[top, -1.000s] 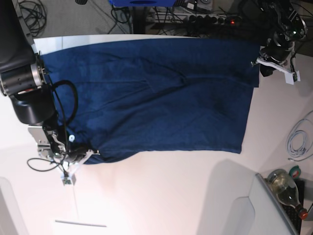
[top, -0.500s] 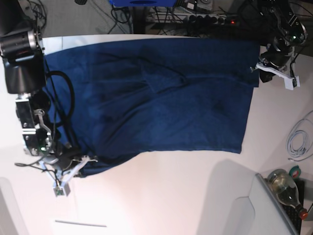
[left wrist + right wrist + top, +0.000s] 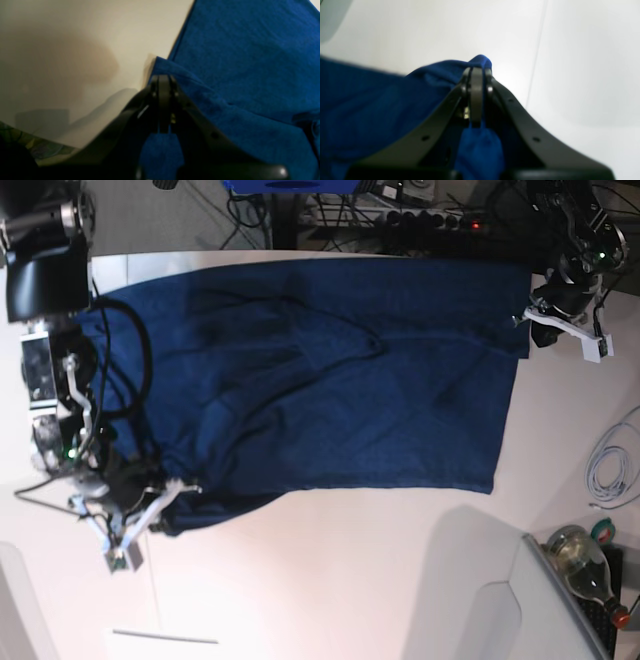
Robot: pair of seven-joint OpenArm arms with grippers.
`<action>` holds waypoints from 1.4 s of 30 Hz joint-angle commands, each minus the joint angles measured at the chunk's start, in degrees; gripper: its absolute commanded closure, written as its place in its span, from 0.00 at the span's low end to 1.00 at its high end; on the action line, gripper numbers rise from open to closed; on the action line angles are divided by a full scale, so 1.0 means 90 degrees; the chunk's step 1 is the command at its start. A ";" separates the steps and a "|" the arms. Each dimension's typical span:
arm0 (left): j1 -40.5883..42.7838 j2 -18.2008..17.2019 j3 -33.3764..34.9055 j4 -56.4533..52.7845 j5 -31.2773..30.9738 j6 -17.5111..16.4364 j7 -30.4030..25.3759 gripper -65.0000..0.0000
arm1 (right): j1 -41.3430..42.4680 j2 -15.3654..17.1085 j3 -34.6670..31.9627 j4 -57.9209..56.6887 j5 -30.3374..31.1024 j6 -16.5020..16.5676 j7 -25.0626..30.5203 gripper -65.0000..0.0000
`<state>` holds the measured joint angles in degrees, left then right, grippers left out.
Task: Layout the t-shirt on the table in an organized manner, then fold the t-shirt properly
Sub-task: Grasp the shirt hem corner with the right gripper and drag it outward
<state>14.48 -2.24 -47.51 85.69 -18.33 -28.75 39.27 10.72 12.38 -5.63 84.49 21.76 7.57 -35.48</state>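
The t-shirt (image 3: 330,380) lies spread on the table (image 3: 330,580), one edge pinched between the pressed-together jaws of the right gripper (image 3: 477,70); uneven pulling would probably wrinkle or skew the cloth.

Lab: cables (image 3: 606,465), power strip (image 3: 425,220).

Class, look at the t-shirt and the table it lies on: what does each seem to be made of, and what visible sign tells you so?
T-shirt: soft knit cloth, probably cotton, matte navy; it creases, drapes and bunches where the right gripper pinches it.
Table: a hard, smooth white top, perhaps laminate or painted board; flat, faintly glossy, with soft shadows and a thin dark seam.
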 commanded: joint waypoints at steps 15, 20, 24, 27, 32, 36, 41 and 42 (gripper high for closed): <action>-0.0012 -0.0078 -0.0040 0.0095 -0.0069 -0.0043 -0.0109 1.00 | -0.1010 -0.0238 0.0025 0.0913 0.0029 0.0013 -0.1171 0.48; 0.0017 -0.0078 -0.0050 0.0095 -0.0069 -0.0043 -0.0109 1.00 | -0.0063 -0.0502 -0.0014 0.0122 0.0000 -0.0006 -0.1171 0.45; 0.0027 -0.0078 -0.0050 0.0095 -0.0069 -0.0043 -0.0109 1.00 | 0.0943 -0.0814 -0.0034 -0.1607 -0.0010 0.0013 -0.1063 0.45; 0.0037 -0.0078 -0.0060 0.0095 -0.0069 -0.0043 -0.0109 1.00 | 0.1373 -0.0882 -0.0425 -0.2594 -0.0010 0.0013 -0.0585 0.45; 0.0047 -0.0078 -0.0070 0.0095 -0.0069 -0.0043 -0.0109 1.00 | 0.1558 -0.0892 -0.1128 -0.3414 -0.0010 0.0013 -0.0077 0.45; 0.0047 -0.0078 -0.0070 0.0095 -0.0069 -0.0043 -0.0109 1.00 | 0.1461 -0.0892 -0.1167 -0.3453 -0.0010 0.0013 0.0109 0.59; 0.0047 -0.0078 -0.0070 0.0095 -0.0069 -0.0043 -0.0109 1.00 | 0.1441 -0.0853 -0.1138 -0.3453 -0.0010 0.0013 0.0109 0.96; 0.0047 -0.0078 -0.0070 0.0095 -0.0069 -0.0043 -0.0109 1.00 | 0.1441 -0.0853 -0.1138 -0.3453 -0.0010 0.0013 0.0109 1.00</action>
<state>14.94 -2.22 -47.92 85.69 -18.24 -28.75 39.29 22.04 4.56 -16.14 52.38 21.19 7.53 -35.51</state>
